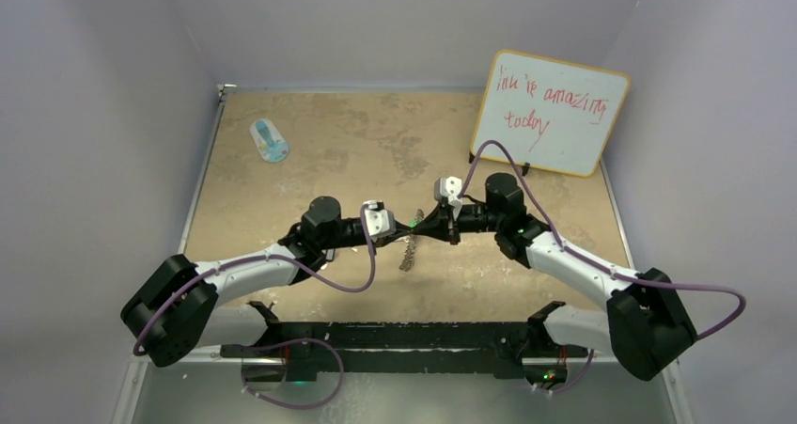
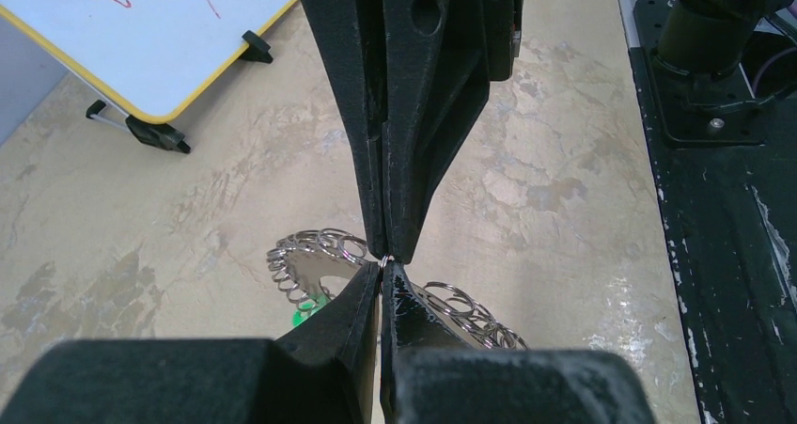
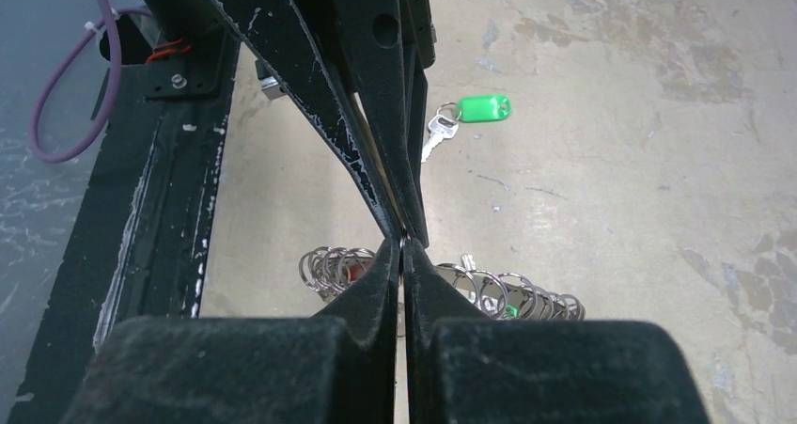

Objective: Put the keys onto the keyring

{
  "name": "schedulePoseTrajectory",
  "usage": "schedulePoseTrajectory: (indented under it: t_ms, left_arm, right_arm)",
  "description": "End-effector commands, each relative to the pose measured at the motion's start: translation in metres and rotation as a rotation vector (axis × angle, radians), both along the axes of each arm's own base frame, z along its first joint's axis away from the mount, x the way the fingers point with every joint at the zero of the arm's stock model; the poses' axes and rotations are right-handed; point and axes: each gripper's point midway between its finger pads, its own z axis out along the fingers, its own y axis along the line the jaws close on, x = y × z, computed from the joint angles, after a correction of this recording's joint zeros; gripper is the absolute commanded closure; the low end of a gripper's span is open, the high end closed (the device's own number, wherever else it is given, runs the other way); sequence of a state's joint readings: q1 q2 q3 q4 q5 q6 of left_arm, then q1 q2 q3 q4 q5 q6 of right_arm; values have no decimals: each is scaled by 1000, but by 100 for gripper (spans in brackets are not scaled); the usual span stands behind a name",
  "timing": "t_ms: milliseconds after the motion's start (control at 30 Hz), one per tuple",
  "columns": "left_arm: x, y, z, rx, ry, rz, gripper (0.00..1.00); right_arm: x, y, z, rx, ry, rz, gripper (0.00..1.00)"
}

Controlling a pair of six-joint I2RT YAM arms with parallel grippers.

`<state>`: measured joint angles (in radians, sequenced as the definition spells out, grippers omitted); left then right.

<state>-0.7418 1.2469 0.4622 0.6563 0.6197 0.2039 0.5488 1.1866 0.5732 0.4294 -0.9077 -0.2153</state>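
Observation:
The keyring [image 1: 410, 253], a flat silver ring rimmed with wire loops, hangs edge-on just above the table between my two grippers. My left gripper [image 1: 412, 227] and right gripper [image 1: 429, 223] meet tip to tip, and both are shut on one small wire loop at its top. In the left wrist view the left gripper [image 2: 385, 266] pinches that loop, with the keyring [image 2: 305, 264] below. In the right wrist view the right gripper [image 3: 404, 247] does the same above the keyring [image 3: 489, 292]. A red tag [image 3: 357, 272] shows among the loops. A silver key with a green tag [image 3: 484, 107] lies on the table beyond.
A blue-and-white oval object [image 1: 270, 141] lies at the far left. A whiteboard [image 1: 550, 112] with red writing stands at the far right on black feet [image 2: 155, 134]. A black metal frame [image 1: 404, 335] runs along the near edge.

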Motion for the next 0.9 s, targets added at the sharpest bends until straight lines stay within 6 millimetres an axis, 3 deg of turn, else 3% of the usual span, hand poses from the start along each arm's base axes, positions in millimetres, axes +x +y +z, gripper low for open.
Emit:
schedulePoseTrajectory:
  t_ms: [0,133,233,400,733,867]
  left_arm:
    - [0,-10,32,-63,-87,-41,100]
    - [0,-10,32,-56,-90,-43,100]
    - [0,-9,31,-47,-91,-44,100]
    - [0,-10,31,-45,-95,-46,100]
    - [-1,-12,33,-46,-96,-59,100]
    - [-2,-12,31,-43,-97,-61,100]
  right_arm:
    - [9,3,8,-9,-52,-6,100]
    - [9,2,7,-19,-53,-7,100]
    - [10,2,9,-26,-60,-8,88]
    - [12,0,8,-42,-67,-18,84]
    - [13,1,8,-42,-70,-19,91]
    - [13,3,11,-16,-79,-12,100]
